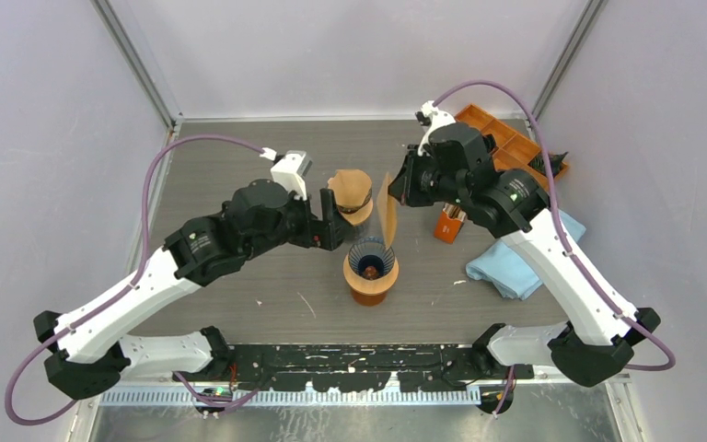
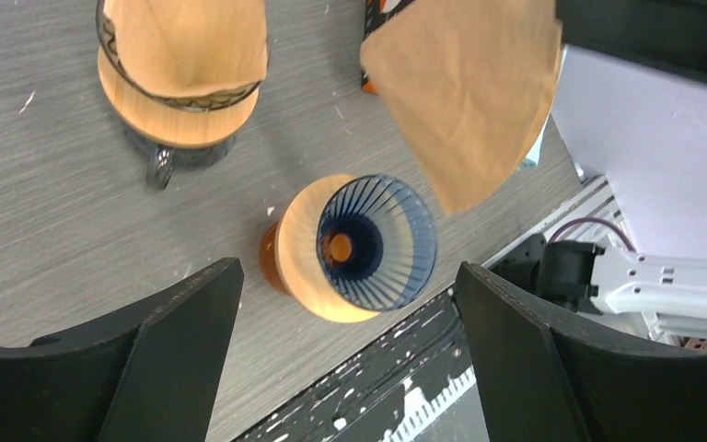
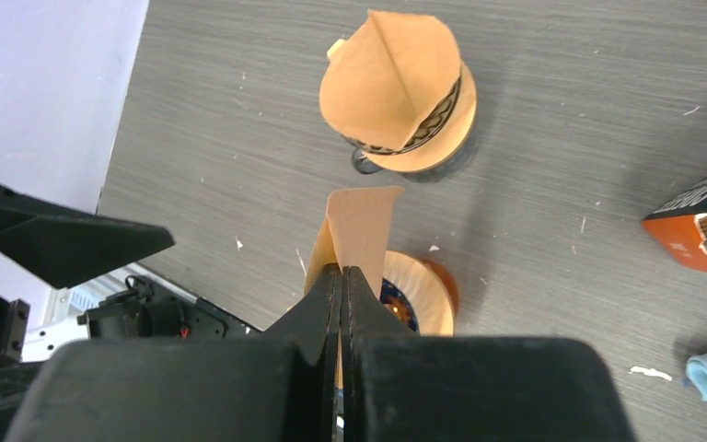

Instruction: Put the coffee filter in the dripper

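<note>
The dripper point(image 1: 371, 270) is a blue ribbed cone in a wooden collar on an amber base at table centre; it is empty in the left wrist view point(image 2: 359, 244). My right gripper point(image 1: 398, 189) is shut on a flat brown coffee filter point(image 1: 388, 214) and holds it above and just behind the dripper. The filter sticks out past the closed fingers in the right wrist view point(image 3: 361, 230) and hangs above the dripper point(image 3: 423, 299). My left gripper point(image 1: 339, 219) is open and empty beside the dripper's left.
A second dripper with a filter in it point(image 1: 352, 195) stands behind the first, also in the left wrist view point(image 2: 182, 69). An orange filter box point(image 1: 449, 224), a blue cloth point(image 1: 520, 258) and an orange tray point(image 1: 506, 138) lie at the right.
</note>
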`<state>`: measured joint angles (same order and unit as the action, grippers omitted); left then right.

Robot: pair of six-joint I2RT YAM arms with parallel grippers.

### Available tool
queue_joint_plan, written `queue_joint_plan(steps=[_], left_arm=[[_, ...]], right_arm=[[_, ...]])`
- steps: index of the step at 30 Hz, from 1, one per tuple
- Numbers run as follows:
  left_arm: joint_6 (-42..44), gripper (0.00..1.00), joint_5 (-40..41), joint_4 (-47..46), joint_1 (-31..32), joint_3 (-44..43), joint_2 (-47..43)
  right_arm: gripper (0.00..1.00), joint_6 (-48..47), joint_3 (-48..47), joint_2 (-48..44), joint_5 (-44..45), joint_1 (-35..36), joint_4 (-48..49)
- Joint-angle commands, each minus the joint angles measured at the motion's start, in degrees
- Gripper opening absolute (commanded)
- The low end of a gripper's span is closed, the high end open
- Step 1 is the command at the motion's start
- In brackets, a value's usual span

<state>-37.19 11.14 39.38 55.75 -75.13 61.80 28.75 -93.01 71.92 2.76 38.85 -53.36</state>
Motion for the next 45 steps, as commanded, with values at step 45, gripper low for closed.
queue_joint_plan(steps=[45], left_arm=[[0.3, 0.54, 25.2, 2.4, 13.2, -7.5, 9.1]], right_arm=[[0.01, 7.1, -1.3, -1.6, 4.6, 12.2, 2.5]])
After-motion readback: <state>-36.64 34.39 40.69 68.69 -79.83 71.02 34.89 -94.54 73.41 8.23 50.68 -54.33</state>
